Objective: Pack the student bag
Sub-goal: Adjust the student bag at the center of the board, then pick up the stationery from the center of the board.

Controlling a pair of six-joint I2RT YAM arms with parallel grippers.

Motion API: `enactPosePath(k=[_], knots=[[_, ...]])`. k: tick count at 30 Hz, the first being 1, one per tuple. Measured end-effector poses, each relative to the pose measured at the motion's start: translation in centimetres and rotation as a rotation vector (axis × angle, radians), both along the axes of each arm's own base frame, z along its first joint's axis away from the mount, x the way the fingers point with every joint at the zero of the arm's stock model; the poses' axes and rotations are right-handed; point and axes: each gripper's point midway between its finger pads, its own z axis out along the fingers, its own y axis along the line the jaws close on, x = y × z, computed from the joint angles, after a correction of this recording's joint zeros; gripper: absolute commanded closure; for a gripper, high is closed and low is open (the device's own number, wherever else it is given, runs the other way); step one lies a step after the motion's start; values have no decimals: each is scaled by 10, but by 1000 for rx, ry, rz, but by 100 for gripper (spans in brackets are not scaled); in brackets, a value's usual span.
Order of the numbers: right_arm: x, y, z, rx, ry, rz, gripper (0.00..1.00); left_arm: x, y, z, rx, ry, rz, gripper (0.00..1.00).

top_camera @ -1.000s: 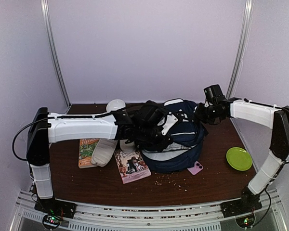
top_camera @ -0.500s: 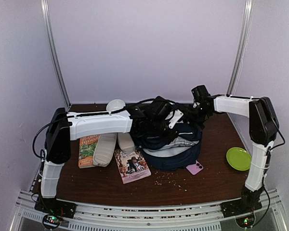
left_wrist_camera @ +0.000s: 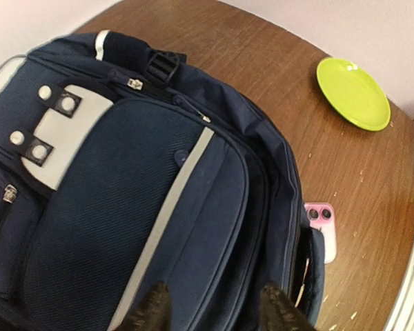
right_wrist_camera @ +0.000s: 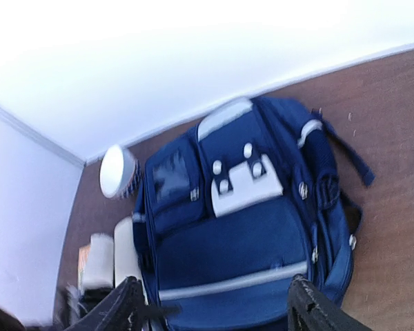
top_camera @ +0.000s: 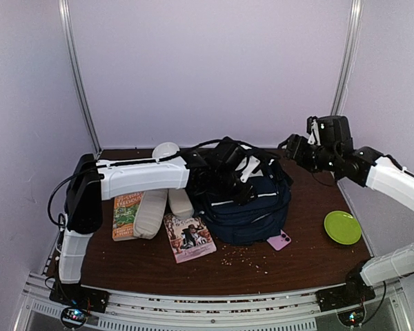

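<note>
The student bag [top_camera: 252, 210], navy with white stripes and white buckle patches, sits on the brown table with its front pocket up. My left gripper [top_camera: 240, 185] hovers just above its top. In the left wrist view the bag [left_wrist_camera: 145, 207] fills the left and middle of the frame, and the gripper [left_wrist_camera: 217, 310] is open, its dark fingertips [left_wrist_camera: 155, 307] apart over the fabric, gripping nothing. My right gripper [top_camera: 288, 146] is raised to the right of the bag, clear of it. In the right wrist view it [right_wrist_camera: 214, 310] is open and empty, well above the bag [right_wrist_camera: 241, 241].
A pink phone [top_camera: 280, 241] lies half under the bag's right corner, a green plate [top_camera: 342, 227] further right. Left of the bag are two white pouches [top_camera: 148, 214], two books [top_camera: 190, 236] and a white bowl [top_camera: 165, 149]. Crumbs dot the table's front.
My left gripper has opened and let go of the bag, which has settled lower. My right gripper has opened and pulled up and away to the right.
</note>
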Motion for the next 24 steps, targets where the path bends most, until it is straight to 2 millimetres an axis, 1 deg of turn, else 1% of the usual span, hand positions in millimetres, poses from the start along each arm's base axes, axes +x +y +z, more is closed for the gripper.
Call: enactPosePath(k=[2, 3, 4, 5, 6, 7, 8, 10, 12, 13, 15, 16, 18, 19, 20, 21, 22, 24], knots=[[-24, 8, -19, -19, 15, 38, 30, -3, 10, 9, 0, 3, 17, 32], [-34, 10, -30, -34, 28, 53, 30, -5, 16, 18, -2, 0, 26, 27], [-44, 12, -40, -45, 42, 65, 30, -6, 23, 30, -7, -10, 39, 20], [-53, 14, -48, -57, 51, 76, 30, -7, 28, 41, -16, -21, 51, 10], [-60, 15, -54, -65, 55, 85, 30, -7, 36, 56, -28, -39, 70, 3], [-67, 16, -58, -72, 55, 94, 31, -8, 47, 71, -37, -61, 92, 2], [-73, 16, -59, -73, 49, 102, 31, -10, 63, 86, -46, -80, 133, 2], [-84, 19, -57, -69, 31, 118, 31, -13, 99, 106, -44, -118, 224, 2], [-92, 21, -55, -65, 12, 130, 31, -13, 143, 114, -17, -142, 341, 2], [-97, 22, -54, -65, 5, 139, 31, -12, 169, 112, 9, -141, 411, 2], [-104, 24, -58, -68, 1, 151, 31, -6, 208, 98, 61, -118, 526, 2], [-106, 25, -61, -71, 3, 155, 31, 0, 233, 82, 103, -88, 601, 2], [-111, 26, -72, -86, 19, 162, 31, 5, 269, 48, 177, -31, 704, 2], [-112, 26, -76, -92, 25, 162, 31, 6, 284, 31, 214, -4, 746, 2], [-113, 26, -80, -100, 34, 163, 31, 4, 299, 12, 254, 30, 786, 2], [-113, 26, -81, -102, 36, 163, 31, 0, 311, -3, 289, 59, 811, 2], [-114, 27, -81, -103, 36, 165, 31, -5, 320, -15, 317, 84, 830, 2], [-115, 28, -81, -102, 35, 165, 31, -9, 331, -29, 343, 123, 857, 2]])
